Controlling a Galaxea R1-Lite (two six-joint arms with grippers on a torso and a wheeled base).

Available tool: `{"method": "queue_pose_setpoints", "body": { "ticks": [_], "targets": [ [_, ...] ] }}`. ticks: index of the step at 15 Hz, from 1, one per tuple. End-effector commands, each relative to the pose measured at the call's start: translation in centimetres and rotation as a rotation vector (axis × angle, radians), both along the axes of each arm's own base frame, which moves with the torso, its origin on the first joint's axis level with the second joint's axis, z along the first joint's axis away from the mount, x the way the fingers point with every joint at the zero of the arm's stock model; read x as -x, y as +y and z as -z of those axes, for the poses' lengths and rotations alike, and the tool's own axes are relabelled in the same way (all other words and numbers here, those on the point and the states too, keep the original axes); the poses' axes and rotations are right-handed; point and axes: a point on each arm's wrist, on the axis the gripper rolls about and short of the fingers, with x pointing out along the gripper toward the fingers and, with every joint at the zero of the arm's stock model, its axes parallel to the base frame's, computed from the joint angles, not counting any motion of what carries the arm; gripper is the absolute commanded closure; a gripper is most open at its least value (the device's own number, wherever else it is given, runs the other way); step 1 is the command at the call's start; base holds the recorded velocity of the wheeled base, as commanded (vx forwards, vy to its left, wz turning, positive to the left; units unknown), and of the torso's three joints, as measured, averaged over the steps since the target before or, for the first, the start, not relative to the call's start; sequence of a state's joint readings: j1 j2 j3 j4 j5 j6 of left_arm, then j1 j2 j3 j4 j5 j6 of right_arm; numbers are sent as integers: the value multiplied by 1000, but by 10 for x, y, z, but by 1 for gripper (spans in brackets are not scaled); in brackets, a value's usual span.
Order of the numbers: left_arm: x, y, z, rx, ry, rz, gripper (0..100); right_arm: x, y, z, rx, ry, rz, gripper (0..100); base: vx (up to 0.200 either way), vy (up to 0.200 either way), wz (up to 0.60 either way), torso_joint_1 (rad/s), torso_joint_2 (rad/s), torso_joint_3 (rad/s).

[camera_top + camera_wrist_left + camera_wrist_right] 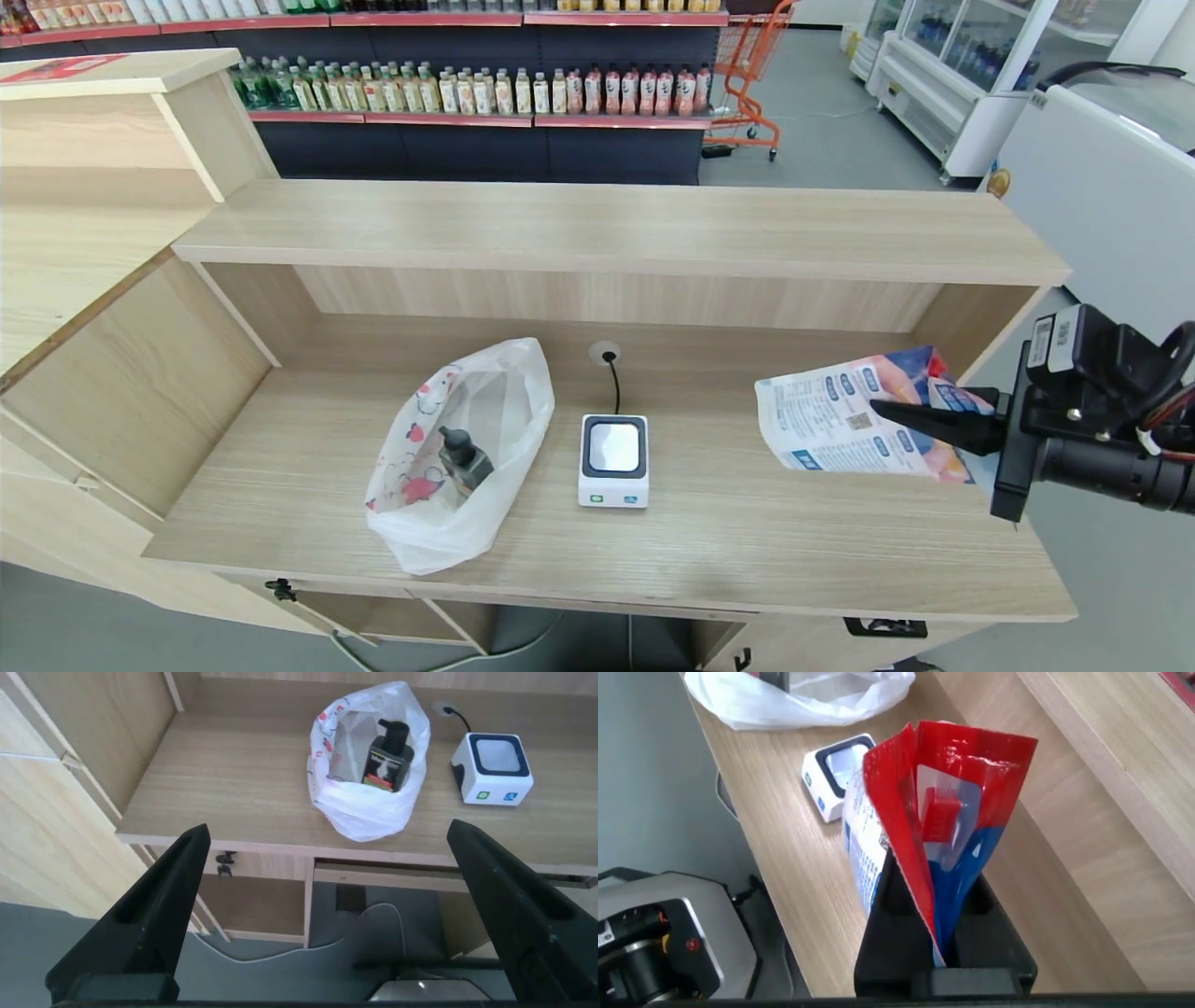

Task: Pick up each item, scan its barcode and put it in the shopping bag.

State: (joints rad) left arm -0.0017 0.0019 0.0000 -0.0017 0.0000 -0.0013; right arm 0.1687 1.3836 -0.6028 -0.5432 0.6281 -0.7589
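Counts: one snack pouch [840,425]; one shopping bag [523,392]; one pump bottle [464,459]; one barcode scanner [613,459]; two grippers
Snack pouch: held in the air over the right end of the counter [747,523], well to the right of the scanner; long axis roughly level, running left to right in the head view; free end points toward the scanner, the other end sits in the claw; printed blue-and-white back faces up toward the head camera; red and blue front shows in the right wrist view [943,812]
Right gripper [920,420]: clamped on the pouch's end, a black finger lying across the printed face
Left gripper [329,835]: fingers spread wide, nothing between them; in front of the counter's near edge, facing the bag
Shopping bag: white plastic with a cartoon print, lying on the counter just left of the scanner, mouth open
Pump bottle: dark, inside the bag, pump head toward the bag's mouth
Barcode scanner: white box, glass window up, mid-counter; black cable [613,383] runs back to a hole in the counter
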Motion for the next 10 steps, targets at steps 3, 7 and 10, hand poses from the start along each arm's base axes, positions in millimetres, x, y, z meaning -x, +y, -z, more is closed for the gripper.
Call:
{"method": "queue_pose_setpoints", "body": {
  "ticks": [3,7,10],
  "targets": [
    [0,0,0,2,1,0,0,-27,1,13,-3,45,-21,100,0,200,0,4,2,4],
    [0,0,0,2,1,0,0,-42,0,32,0,81,-18,100,0,0,0,0,0,0],
    [0,0,0,-3,0,0,0,-53,-6,50,-3,86,2,100,67,0,0,-6,1,2]
  ]
}}
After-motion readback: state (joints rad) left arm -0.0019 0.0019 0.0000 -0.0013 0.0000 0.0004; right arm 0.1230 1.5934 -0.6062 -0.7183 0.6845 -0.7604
